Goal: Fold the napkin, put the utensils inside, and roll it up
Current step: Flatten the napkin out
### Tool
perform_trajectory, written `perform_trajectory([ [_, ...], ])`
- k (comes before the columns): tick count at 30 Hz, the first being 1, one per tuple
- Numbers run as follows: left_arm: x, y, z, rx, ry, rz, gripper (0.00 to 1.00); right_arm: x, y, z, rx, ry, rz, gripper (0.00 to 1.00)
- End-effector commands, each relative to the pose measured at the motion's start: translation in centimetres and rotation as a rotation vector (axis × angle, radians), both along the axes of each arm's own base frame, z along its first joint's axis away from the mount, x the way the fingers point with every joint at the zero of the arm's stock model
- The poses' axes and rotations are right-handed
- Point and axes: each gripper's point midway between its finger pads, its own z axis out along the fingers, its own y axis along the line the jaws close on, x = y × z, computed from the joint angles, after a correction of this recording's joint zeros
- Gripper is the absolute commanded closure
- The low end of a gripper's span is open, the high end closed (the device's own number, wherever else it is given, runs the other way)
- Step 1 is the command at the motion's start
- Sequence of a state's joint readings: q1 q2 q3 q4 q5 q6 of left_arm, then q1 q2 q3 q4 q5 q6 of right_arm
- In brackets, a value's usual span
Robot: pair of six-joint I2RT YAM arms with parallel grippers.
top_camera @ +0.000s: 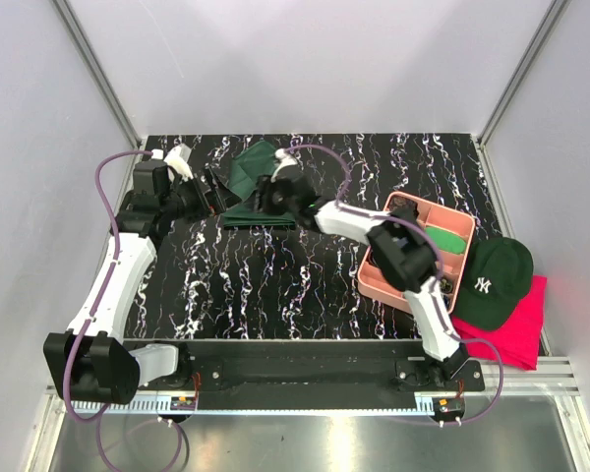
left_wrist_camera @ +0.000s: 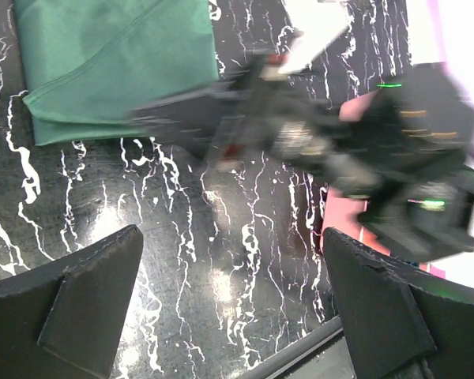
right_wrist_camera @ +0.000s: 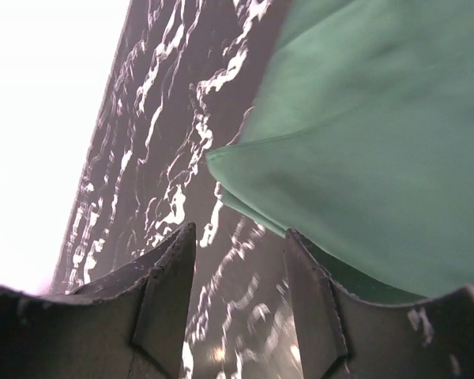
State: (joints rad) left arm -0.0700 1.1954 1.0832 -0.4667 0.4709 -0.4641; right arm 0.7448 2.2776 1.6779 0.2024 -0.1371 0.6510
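The dark green napkin (top_camera: 254, 169) lies folded at the back of the table; it also shows in the left wrist view (left_wrist_camera: 110, 55) and the right wrist view (right_wrist_camera: 371, 134). My left gripper (top_camera: 215, 193) is open and empty just left of the napkin, jaws wide apart over bare table (left_wrist_camera: 233, 292). My right gripper (top_camera: 261, 197) is open and empty at the napkin's near edge, with a napkin corner just ahead of its fingertips (right_wrist_camera: 238, 260). It appears blurred in the left wrist view (left_wrist_camera: 253, 118). Dark pieces (top_camera: 405, 207) in the pink tray (top_camera: 374, 278) may be the utensils; the right arm partly hides them.
The pink tray at the right also holds a bright green swatch (top_camera: 448, 239). A dark green cap (top_camera: 494, 280) lies on a pink-red cloth (top_camera: 519, 334) to the right of the tray. The black marbled table (top_camera: 265, 285) is walled by white panels.
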Motion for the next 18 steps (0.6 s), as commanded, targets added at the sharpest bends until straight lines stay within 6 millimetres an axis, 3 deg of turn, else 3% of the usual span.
perform_trajectory([
  [1, 0.7, 0.1, 0.0, 0.002, -0.039, -0.007, 0.01, 1.6, -7.0, 5.8, 0.053, -0.043, -0.094, 0.43],
  [3, 0.7, 0.2, -0.2, -0.004, -0.033, -0.008, 0.01, 1.4, -9.8, 3.3, 0.026, 0.046, -0.139, 0.42],
  [6, 0.9, 0.3, -0.5, -0.016, -0.025, -0.006, 0.01, 1.0, -12.1, 1.1, 0.029, 0.134, -0.146, 0.42],
  [10, 1.1, 0.3, -1.0, -0.021, -0.01, -0.007, 0.01, 0.4, -12.5, -1.7, 0.066, 0.254, -0.103, 0.44],
  [18, 1.2, 0.3, -1.4, -0.027, 0.001, -0.012, 0.01, 0.2, -11.7, -4.6, 0.106, 0.345, -0.09, 0.48],
])
